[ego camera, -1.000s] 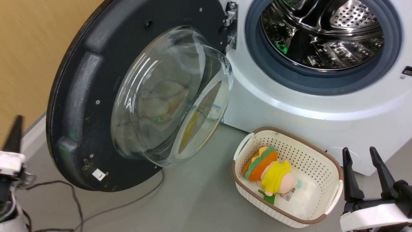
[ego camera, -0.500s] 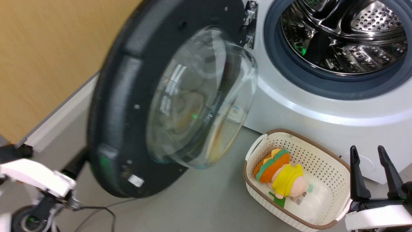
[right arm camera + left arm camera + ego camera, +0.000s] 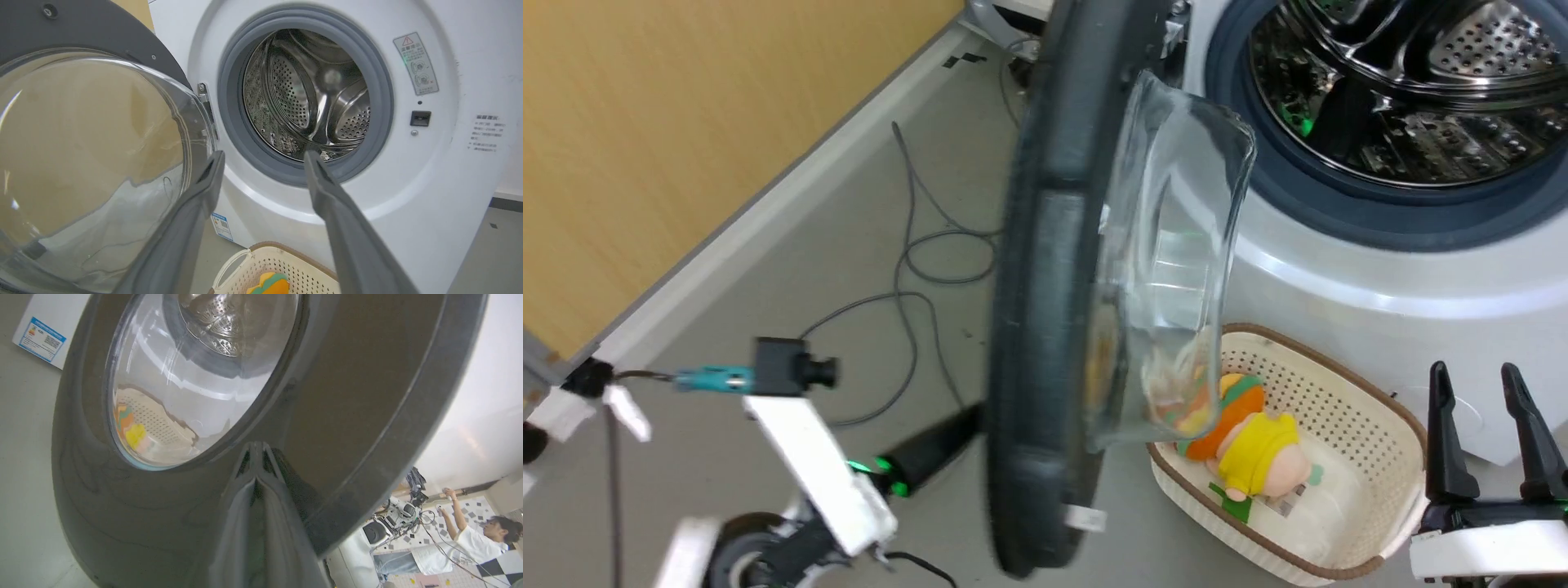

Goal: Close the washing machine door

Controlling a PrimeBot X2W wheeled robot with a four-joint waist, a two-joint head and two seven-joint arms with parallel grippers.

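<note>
- Our left gripper (image 3: 256,447), fingers pressed together, rests its tips on the glossy face of the washing machine door (image 3: 1045,327), mid-frame in its wrist view.
- Our right gripper (image 3: 1490,388), lower right of the head view, points up, spread and empty.
- We see the door edge-on at centre, the washing machine (image 3: 1339,269) at upper right.
</note>
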